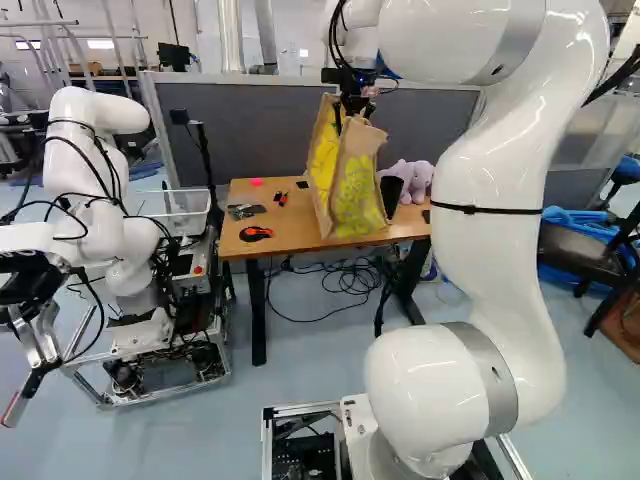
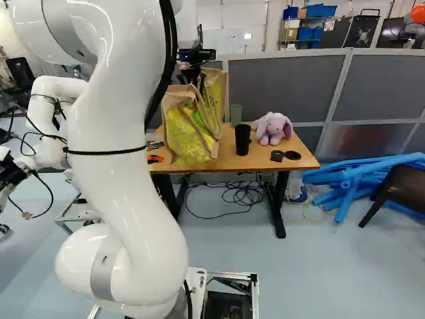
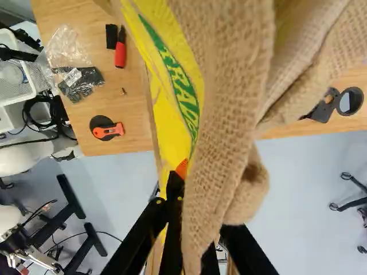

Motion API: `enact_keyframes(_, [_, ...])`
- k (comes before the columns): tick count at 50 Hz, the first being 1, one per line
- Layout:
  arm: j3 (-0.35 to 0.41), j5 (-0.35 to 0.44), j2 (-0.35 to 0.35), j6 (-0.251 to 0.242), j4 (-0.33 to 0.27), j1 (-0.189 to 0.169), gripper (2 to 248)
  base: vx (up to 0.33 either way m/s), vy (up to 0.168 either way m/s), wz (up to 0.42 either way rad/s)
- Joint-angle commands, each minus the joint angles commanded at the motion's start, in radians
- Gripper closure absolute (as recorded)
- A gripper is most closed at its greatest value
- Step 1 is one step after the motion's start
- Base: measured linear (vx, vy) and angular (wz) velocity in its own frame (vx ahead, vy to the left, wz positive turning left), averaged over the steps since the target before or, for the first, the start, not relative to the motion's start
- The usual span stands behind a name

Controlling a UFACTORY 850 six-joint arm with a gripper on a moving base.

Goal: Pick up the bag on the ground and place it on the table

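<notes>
In the left base view my gripper [image 1: 354, 104] is above the table [image 1: 290, 228], at the top of the burlap bag [image 1: 357, 190] with its yellow print. The bag is upright over the tabletop, its bottom close to the front edge; whether it rests there or hangs just above, I cannot tell. Seen from the wrist, the gripper [image 3: 199, 226] is shut on the bag [image 3: 221, 114], with brown cloth bunched between the fingers. An orange pad [image 3: 182, 168] shows on one side; the other fingertip is hidden by cloth.
On the tabletop are a purple plush rabbit [image 2: 272, 128], a black cup [image 2: 243, 139], a green cup [image 2: 236, 114], a black round item [image 2: 292, 155] and an orange-black tool [image 1: 256, 233]. Another robot [image 1: 100, 190] stands to the left. Cables [image 1: 345, 280] lie below; blue tubes [image 2: 358, 179] lie right.
</notes>
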Motion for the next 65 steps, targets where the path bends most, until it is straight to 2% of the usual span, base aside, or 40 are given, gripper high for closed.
enact_keyframes(18, [-0.080,0.000,-0.069,0.000,0.000,0.000,229,0.000,0.000,0.000])
enact_keyframes(65, [-0.220,0.000,-0.274,0.000,0.000,0.000,229,0.000,0.000,0.000])
